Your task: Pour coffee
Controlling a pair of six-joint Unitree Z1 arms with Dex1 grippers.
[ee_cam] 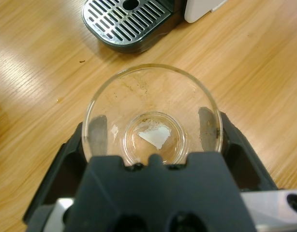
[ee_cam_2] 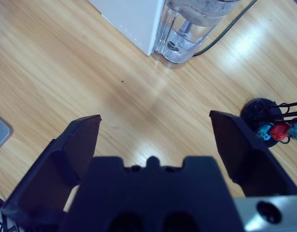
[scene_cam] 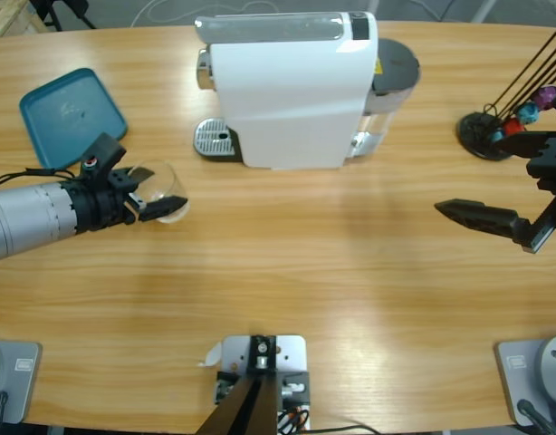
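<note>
A small clear glass [scene_cam: 163,188] stands between the jaws of my left gripper [scene_cam: 151,201], left of the white coffee machine [scene_cam: 292,91]. In the left wrist view my left gripper [ee_cam: 153,131] is shut on the glass [ee_cam: 139,89], one jaw on each side. Faint brown streaks mark its inner wall, and I make out no pool of coffee at its bottom. The machine's slotted drip tray [ee_cam: 126,19] lies just beyond it. My right gripper [scene_cam: 473,177] hangs open at the right of the table, and my right gripper [ee_cam_2: 155,118] holds nothing over bare wood.
A teal tray [scene_cam: 70,104] lies at the back left. A black capsule stand [scene_cam: 484,131] with coloured capsules [ee_cam_2: 279,130] stands at the back right. The machine's clear water tank [ee_cam_2: 187,29] and its cable are at the right end of the machine.
</note>
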